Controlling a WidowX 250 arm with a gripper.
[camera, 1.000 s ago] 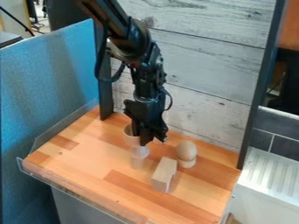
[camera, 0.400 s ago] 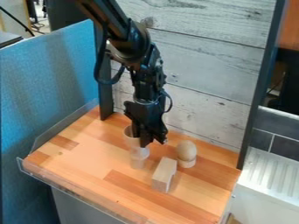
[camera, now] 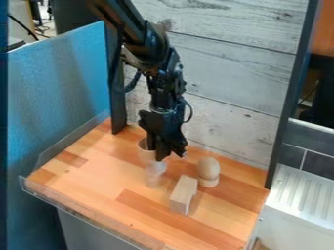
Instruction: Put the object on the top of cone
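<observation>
The black gripper (camera: 168, 155) hangs down low over the back left-centre of the wooden work surface. It holds a pale, cone-like cup (camera: 145, 152), partly hidden by the gripper. A translucent whitish piece (camera: 155, 172) is just below and in front of the gripper; whether they touch, I cannot tell.
Right of the gripper, a wooden egg-shaped piece (camera: 208, 168) sits on a small round base. A pale wooden block (camera: 183, 195) lies in front of it. A clear raised edge (camera: 72, 141) borders the surface's left side, and a plank wall stands behind.
The gripper and the pieces on the surface show no clear movement. A dark blue strip now runs down the view's left edge.
</observation>
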